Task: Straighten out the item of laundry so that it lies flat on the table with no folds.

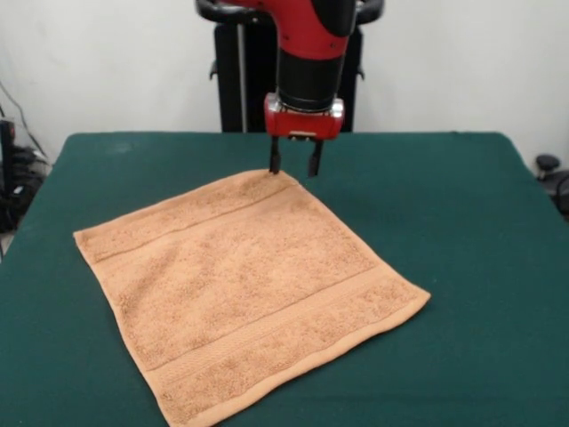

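**Risk assessment: towel near flat, gripper at far corner**

Towel condition first: the small square orange-tan terry-cloth towel (244, 294) lies spread on the large table covered in dark green felt-like cloth (462, 222), left of centre and turned like a diamond, one corner toward the robot. No folds are visible; woven border bands run near two opposite edges.

The red and black arm's gripper (294, 164) hangs directly over the corner nearest the pedestal. Its two dark fingers stand apart with a clear gap between them and nothing held (whether the tips touch the cloth cannot be judged from this angle).

Hazards, in my judgement:
- Closing on that corner and lifting or dragging would pull a fresh ridge into cloth that already looks flat.
- A sideways withdrawal with the tips low could snag the terry loops and curl the corner under.
- Pressing down could bunch the felt beneath.

A straight vertical retreat appears safest.

Markings: no brand, writing or label is legible on towel, table or arm.
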Motion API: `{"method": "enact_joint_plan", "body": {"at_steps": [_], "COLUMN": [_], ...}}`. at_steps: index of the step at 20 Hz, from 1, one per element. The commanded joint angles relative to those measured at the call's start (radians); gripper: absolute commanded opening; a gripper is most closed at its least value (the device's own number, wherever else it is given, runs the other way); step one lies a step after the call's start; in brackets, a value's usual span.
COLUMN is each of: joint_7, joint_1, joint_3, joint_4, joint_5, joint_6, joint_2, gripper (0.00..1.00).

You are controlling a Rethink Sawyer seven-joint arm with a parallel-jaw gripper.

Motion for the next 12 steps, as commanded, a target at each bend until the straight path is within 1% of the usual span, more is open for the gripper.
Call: {"method": "enact_joint_plan", "body": {"at_steps": [1, 3, 9, 12], "joint_7": [0.179, 0.183, 0.187, 0.175], "joint_1": [0.080, 0.097, 0.126, 0.115], "joint_3": [0.062, 0.058, 0.053, 0.059], "joint_4": [-0.058, -0.073, -0.113, -0.118], "joint_5": [0.052, 0.063, 0.081, 0.076], "joint_6": [0.083, 0.103, 0.114, 0.103], "joint_2": [-0.025, -0.029, -0.004, 0.010], "gripper": [1.00, 1.00, 1.00, 1.00]}}
